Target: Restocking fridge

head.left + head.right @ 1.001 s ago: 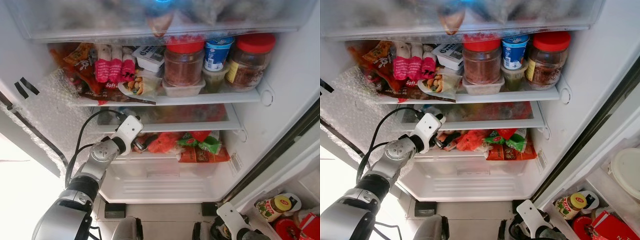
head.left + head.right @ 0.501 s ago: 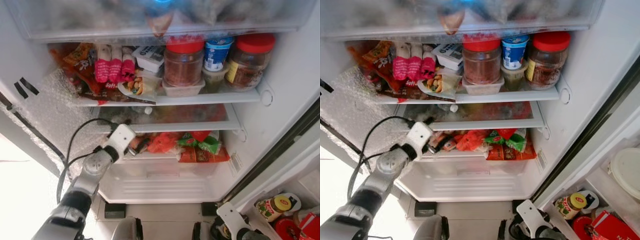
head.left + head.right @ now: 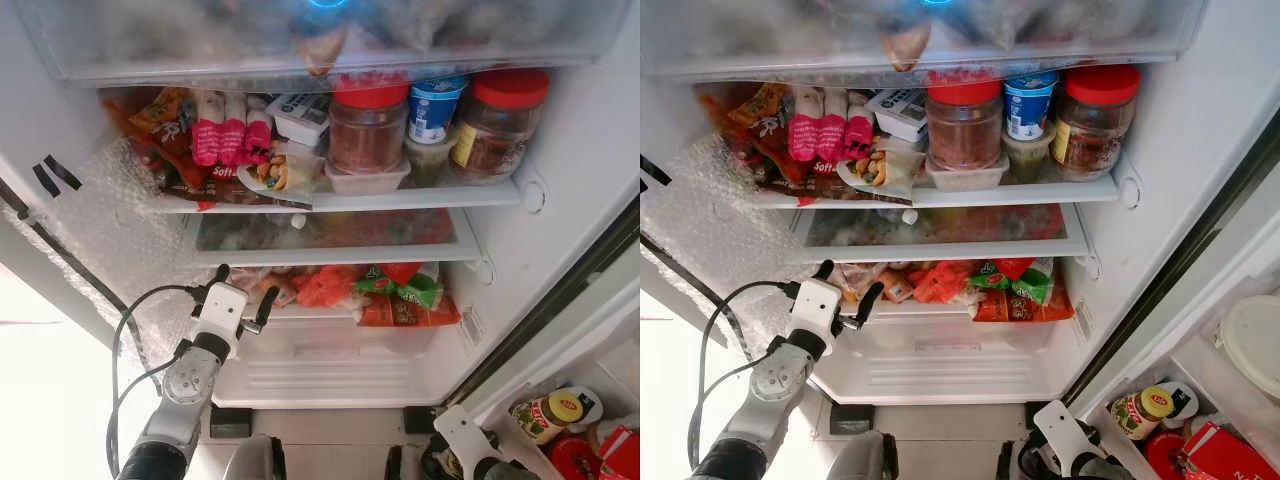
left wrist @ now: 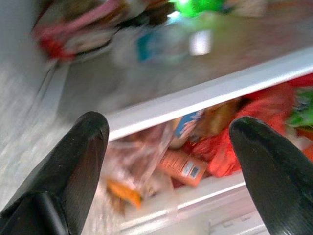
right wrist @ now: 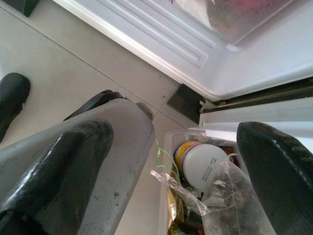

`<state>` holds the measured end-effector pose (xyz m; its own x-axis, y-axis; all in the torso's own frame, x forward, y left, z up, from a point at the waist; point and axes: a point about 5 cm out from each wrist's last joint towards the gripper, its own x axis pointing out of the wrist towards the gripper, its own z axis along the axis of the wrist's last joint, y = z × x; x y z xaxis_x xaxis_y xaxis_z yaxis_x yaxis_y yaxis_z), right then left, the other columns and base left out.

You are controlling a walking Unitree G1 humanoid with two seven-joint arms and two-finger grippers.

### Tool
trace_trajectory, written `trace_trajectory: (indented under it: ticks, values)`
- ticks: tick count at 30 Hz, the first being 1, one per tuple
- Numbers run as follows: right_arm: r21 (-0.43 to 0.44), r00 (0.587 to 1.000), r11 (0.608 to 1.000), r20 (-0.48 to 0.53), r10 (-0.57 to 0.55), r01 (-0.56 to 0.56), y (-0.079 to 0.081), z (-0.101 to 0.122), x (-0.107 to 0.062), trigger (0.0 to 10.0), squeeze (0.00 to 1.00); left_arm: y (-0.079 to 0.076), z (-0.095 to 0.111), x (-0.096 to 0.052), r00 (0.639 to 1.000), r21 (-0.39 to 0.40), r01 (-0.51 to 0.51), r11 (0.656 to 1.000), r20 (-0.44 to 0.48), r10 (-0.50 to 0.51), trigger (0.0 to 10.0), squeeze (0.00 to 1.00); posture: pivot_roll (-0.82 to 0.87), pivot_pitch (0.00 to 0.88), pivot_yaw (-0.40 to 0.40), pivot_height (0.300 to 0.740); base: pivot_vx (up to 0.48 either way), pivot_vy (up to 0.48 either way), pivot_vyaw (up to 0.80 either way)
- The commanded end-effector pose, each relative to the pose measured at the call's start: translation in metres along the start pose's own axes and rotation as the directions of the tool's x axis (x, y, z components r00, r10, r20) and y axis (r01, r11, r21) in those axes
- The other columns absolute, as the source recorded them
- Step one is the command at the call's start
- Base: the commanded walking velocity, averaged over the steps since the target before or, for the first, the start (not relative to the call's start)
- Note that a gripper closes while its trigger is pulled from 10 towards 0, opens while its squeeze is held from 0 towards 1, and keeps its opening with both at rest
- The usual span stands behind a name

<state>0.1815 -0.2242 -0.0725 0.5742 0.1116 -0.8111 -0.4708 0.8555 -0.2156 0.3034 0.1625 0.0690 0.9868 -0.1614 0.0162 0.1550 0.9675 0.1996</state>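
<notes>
My left gripper (image 3: 244, 292) hangs in front of the fridge (image 3: 560, 150), level with the lowest shelf's front edge, its 2 black fingers (image 4: 78, 161) spread wide apart and holding nothing. Between them, in my left wrist view, I see the white shelf rail (image 4: 210, 90) and, just behind it, a clear bag (image 4: 134, 169) and an orange packet (image 4: 183, 166); the packet lies flat, its long axis slanting toward the front of the shelf. That shelf also holds red bags (image 3: 325, 285) and green-and-red packets (image 3: 405, 295), lying on their sides. Two shelves above stand 2 red-lidded jars (image 3: 368, 120), upright, with a blue-lidded tub (image 3: 437, 105) between them. My right gripper (image 5: 176, 161) hangs low by the floor, fingers open and empty, above a box with a white-lidded jar (image 5: 205, 164)
</notes>
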Motion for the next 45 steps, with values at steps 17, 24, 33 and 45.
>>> trace_trajectory:
  ticks: [17, 24, 33, 45]
  values:
    - [0.108, 0.982, 0.994, -0.182, 0.042, -0.023, 0.023, -0.048, -0.011, 10.0, 0.0, 0.005, -0.005, -0.002, 0.999, 0.009, -0.032, 0.999, -0.04, 0.032, 10.0, 0.0, -0.05, 0.094, 0.062, 0.628, -0.223, 0.0, 0.0]
    - [0.167, 0.984, 0.986, -0.178, 0.011, 0.019, 0.022, -0.049, -0.011, 10.0, 0.0, 0.005, -0.004, -0.002, 0.999, 0.019, -0.03, 0.999, -0.035, 0.031, 10.0, 0.0, -0.05, 0.101, 0.063, 0.628, -0.363, 0.0, 0.0]
    - [0.221, 0.984, 0.974, -0.177, -0.007, 0.046, 0.021, -0.05, -0.012, 10.0, 0.0, 0.006, -0.006, -0.001, 0.998, 0.012, -0.041, 0.999, -0.052, 0.042, 10.0, 0.0, -0.04, 0.099, 0.063, 0.628, -0.349, 0.0, 0.0]
    - [0.225, 0.984, 0.973, -0.177, -0.007, 0.048, 0.022, -0.049, -0.011, 10.0, 0.0, 0.028, -0.07, -0.031, 0.902, -0.071, -0.177, 0.982, -0.412, 0.133, 10.0, 0.0, -0.04, 0.1, 0.065, 0.628, -0.13, 0.0, 0.0]
